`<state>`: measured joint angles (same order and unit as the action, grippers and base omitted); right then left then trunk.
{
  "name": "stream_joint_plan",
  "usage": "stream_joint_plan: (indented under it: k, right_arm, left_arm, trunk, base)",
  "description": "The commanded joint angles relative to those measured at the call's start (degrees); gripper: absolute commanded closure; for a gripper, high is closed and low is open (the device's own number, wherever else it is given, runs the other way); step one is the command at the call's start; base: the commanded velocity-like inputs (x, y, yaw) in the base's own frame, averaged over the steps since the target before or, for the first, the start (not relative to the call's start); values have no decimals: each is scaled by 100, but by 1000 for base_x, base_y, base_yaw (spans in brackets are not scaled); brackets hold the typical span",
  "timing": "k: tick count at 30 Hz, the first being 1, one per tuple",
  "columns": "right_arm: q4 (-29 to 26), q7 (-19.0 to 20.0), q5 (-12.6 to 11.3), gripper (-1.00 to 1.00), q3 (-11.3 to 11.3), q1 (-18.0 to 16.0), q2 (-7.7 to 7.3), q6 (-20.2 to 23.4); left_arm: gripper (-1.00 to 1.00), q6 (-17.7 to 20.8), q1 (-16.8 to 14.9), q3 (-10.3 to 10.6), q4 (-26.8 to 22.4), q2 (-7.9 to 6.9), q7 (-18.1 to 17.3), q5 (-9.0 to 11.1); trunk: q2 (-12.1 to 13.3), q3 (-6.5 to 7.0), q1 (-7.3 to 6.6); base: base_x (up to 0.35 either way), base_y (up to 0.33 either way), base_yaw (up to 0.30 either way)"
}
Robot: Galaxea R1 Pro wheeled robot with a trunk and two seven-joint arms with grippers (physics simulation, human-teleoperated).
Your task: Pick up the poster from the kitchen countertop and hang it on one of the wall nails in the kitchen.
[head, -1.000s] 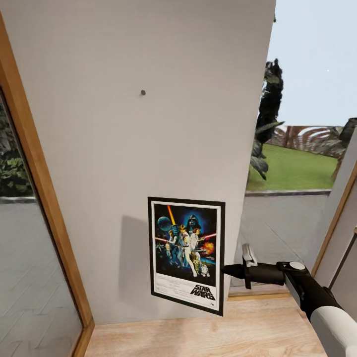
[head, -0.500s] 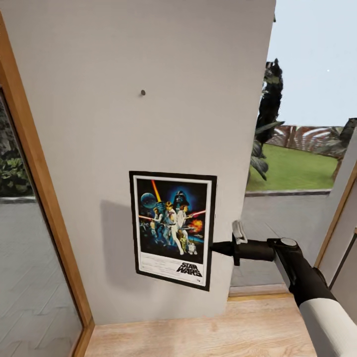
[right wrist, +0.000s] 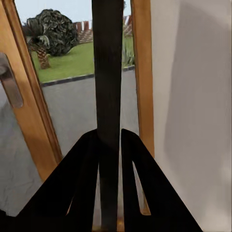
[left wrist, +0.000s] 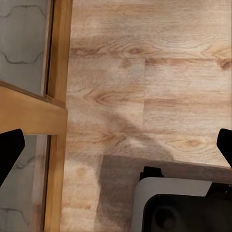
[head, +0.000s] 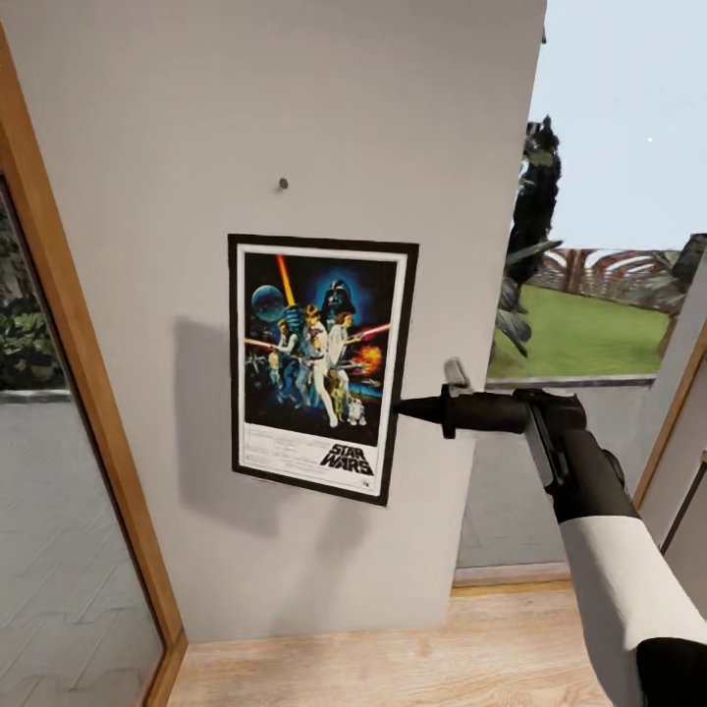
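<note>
The right pincer (head: 401, 407) pinches the black-framed, upright Star Wars poster (head: 316, 366) by its right edge. The tiny dark wall nail (head: 283, 183) sits just above the frame. Risk: an edge-only grip may let the frame pivot or slip, missing the nail.

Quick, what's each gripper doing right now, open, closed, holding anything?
Left gripper: open, holding nothing.
Right gripper: shut on the poster, gripping its right edge.
</note>
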<state>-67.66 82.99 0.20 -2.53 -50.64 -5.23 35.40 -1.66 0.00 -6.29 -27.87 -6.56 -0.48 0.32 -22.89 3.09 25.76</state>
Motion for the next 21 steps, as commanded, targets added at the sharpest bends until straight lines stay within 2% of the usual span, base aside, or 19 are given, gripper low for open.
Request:
stream_joint_plan:
  k: [1, 5, 6, 8, 9, 11, 13, 14, 16, 21]
  right_arm:
    - [-3, 35, 5, 100, -3, -164, 47, 234]
    - [-3, 33, 14, 100, 2, -675, 125, 571]
    - [3, 35, 17, 100, 8, -1011, 168, 822]
    - [13, 34, 20, 100, 74, -1239, 210, 1007]
    - [20, 34, 25, 100, 186, -1373, 234, 1097]
    - [25, 33, 28, 100, 330, -1488, 249, 1157]
    - [44, -8, 35, 100, 627, -1696, 269, 1226]
    - [44, -8, 35, 100, 627, -1696, 269, 1226]
    - [103, -169, 39, 100, 778, -1845, 298, 1267]
    - [446, -533, 41, 100, 925, -2178, 553, 1436]
  left_arm:
    - [-100, -16, 0, -11, 1, 0, -5, 3]
    - [-100, -18, 0, -8, 49, -2, -5, 3]
    - [-100, -18, 0, -5, 122, -3, -5, 3]
    - [-100, -18, 0, -4, 149, -3, -5, 3]
    - [-100, -18, 0, -4, 159, -3, -5, 3]
    - [-100, -18, 0, -4, 165, -3, -5, 3]
    - [-100, -18, 0, -4, 175, -3, -5, 3]
    - [-100, -18, 0, -4, 175, -3, -5, 3]
    - [-100, -18, 0, -3, 180, -3, -5, 3]
    - [-100, -18, 0, -3, 183, -3, -5, 3]
  trunk:
    - [-3, -2, 2]
    - [-3, -2, 2]
    - [-3, -2, 2]
    - [-3, -2, 2]
    - [-3, -2, 2]
    - [-3, -2, 2]
    - [-3, -2, 2]
    - [-3, -2, 2]
    - [-3, -2, 2]
    - [-3, -2, 2]
  base:
    - [0, 0, 0]
    - [0, 0, 0]
    - [0, 0, 0]
    - [0, 0, 0]
    - [0, 0, 0]
    - [0, 0, 0]
    - [0, 0, 0]
    - [0, 0, 0]
    - [0, 0, 0]
    - [0, 0, 0]
